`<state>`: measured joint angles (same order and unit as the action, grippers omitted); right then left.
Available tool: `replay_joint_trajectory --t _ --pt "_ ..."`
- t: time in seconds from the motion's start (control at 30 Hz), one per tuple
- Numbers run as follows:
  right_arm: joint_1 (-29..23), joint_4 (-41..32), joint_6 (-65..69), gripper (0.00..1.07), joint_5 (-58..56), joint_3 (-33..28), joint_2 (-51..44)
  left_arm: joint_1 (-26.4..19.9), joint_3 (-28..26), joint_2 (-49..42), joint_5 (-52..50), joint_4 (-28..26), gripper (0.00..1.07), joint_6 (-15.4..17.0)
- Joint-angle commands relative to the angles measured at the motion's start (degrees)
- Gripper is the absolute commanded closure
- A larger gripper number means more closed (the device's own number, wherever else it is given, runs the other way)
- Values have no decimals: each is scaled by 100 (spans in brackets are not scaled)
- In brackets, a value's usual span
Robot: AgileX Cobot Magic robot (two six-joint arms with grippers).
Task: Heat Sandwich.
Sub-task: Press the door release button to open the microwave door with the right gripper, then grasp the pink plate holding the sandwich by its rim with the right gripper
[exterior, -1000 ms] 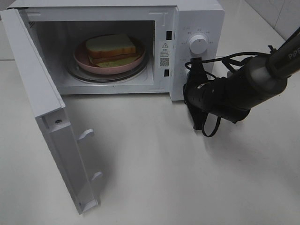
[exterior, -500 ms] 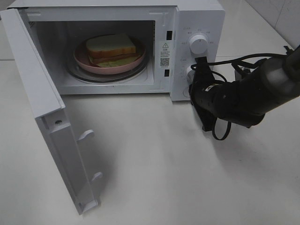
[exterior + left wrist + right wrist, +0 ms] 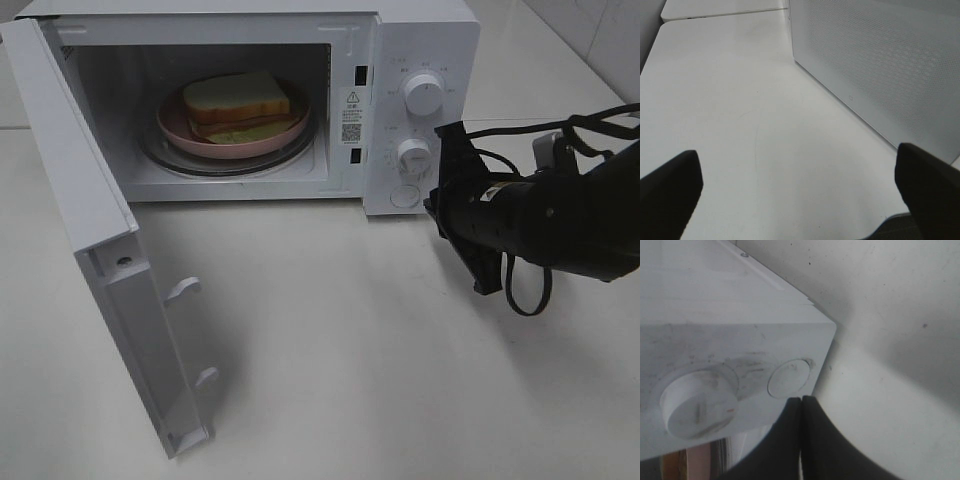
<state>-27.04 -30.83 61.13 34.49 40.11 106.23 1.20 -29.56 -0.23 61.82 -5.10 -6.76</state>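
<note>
**Sandwich in the open microwave, right claw shut by the controls**

Your sandwich [image 3: 238, 100] lies on the pink plate [image 3: 172, 125], and the plate rests on the glass turntable [image 3: 165, 158] inside the microwave [image 3: 420, 25]. The bread shows a pale top slice, with a brown layer and a yellow-green layer under it. The door [image 3: 90, 230] stands wide open, swung out toward the left of the high view, with its lower edge near the table [image 3: 320, 380].

The control panel is to the right of the cavity. It has an upper knob [image 3: 423, 94], a lower knob [image 3: 413, 156] and a round button [image 3: 405, 196] beneath them.

Your right gripper [image 3: 801, 399] has its two dark fingers pressed flat together with nothing between them. In the wrist view the tips sit just below the round button, close to the panel's lower corner. You cannot tell from either view whether they touch the panel. In the high view the black arm reaches in from the right, level with the lower knob and the button, and a cable loops beneath it.

Your left gripper [image 3: 796, 150] is spread wide and holds nothing. Its two dark fingertips sit at opposite edges of the wrist view, above bare table. A white dotted panel [image 3: 880, 60] stands ahead of it. That view does not show whether this is the door or the body of the microwave. The left arm does not appear in the high view.
</note>
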Motion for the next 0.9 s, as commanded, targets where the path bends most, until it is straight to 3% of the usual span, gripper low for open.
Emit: replay_joint_trajectory --t 0.03,0.2,0.57,0.9 --pt "23 510 -504 107 -533 -160 -464 40 -6 -46 -34 -34 6 17" --pt "23 1134 -1146 107 -1329 -160 -894 40 -6 -46 -34 -34 6 17" --pt "40 1283 -2727 105 -3094 -57 -1455 40 -6 -46 -34 -34 6 17" --pt "40 1495 -4469 105 -5609 791 -1490 40 -6 -46 -34 -34 6 17"
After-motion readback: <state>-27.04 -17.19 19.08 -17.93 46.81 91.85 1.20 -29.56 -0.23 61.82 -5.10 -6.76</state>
